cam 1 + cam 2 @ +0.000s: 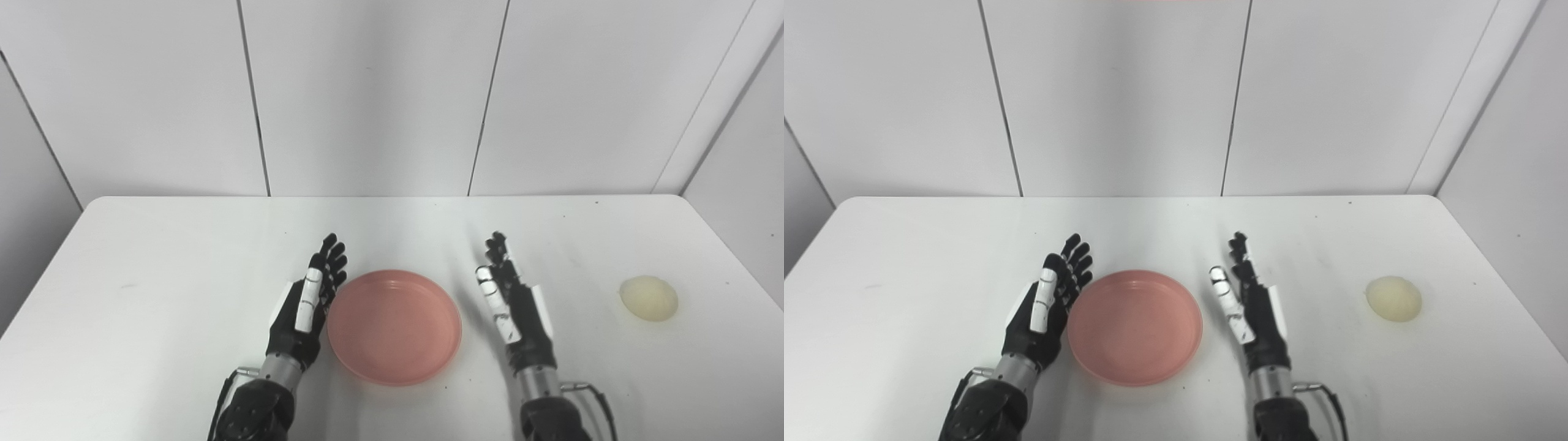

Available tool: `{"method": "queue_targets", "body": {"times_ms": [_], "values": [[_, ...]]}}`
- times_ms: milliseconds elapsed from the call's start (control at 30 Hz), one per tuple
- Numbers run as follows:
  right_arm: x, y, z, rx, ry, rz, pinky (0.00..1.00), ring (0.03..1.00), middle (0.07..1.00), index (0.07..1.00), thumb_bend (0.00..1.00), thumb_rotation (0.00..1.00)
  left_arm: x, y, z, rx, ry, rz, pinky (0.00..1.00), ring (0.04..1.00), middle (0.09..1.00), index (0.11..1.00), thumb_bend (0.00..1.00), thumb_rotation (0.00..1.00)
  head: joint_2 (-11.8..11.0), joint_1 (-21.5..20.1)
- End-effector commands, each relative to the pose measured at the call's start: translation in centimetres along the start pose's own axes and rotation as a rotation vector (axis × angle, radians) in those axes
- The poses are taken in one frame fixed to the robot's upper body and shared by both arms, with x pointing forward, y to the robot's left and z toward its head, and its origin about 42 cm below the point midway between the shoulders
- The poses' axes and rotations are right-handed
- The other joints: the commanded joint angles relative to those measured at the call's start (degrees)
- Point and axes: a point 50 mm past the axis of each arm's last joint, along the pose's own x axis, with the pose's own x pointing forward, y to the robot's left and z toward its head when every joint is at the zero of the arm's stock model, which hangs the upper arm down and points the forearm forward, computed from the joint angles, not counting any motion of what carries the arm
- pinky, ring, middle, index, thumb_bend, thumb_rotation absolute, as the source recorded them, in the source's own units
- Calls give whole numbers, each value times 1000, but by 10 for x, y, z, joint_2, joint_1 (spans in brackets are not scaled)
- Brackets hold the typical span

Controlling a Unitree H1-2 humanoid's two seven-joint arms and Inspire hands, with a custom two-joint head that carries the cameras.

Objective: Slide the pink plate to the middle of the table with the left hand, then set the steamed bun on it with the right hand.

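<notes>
A pink plate [394,326] lies empty on the white table [153,257], near its middle and close to the front edge. My left hand [309,303] is open, fingers straight, standing edge-on right beside the plate's left rim. My right hand [513,304] is open and empty, a short way to the right of the plate. A pale, round steamed bun [648,297] sits on the table at the far right, well clear of my right hand. It also shows in the right eye view [1393,298].
White wall panels [367,92] stand behind the table's far edge. A side wall [747,184] runs close to the table's right edge.
</notes>
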Motion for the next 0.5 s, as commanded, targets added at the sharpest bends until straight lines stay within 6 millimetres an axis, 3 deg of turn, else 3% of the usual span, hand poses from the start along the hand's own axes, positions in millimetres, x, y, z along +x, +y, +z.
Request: {"method": "queue_targets", "body": {"times_ms": [0,133,167,300,467], "values": [[27,-22,31,-33,-117,-44,936,926,934,957,606,870,-2,7,-5,42,-10,28,1000,1000,990,994,686,1000,0,0],[41,-62,51,-166,-139,-79,867,894,911,938,598,816,0,9,-6,29,6,31,1000,1000,989,991,705,1000,-3,-8],[43,-73,58,-209,-140,-84,822,861,876,903,569,707,0,9,-5,26,5,27,1000,1000,994,992,703,1000,-3,-8],[52,-113,79,-327,-186,-160,717,795,811,834,621,531,0,12,-6,16,-13,42,1000,1000,984,979,667,1000,-4,-32],[50,-146,105,-499,-153,-195,722,788,798,815,715,521,-1,20,-2,19,-8,26,1000,1000,985,980,664,1000,3,-83]]}}
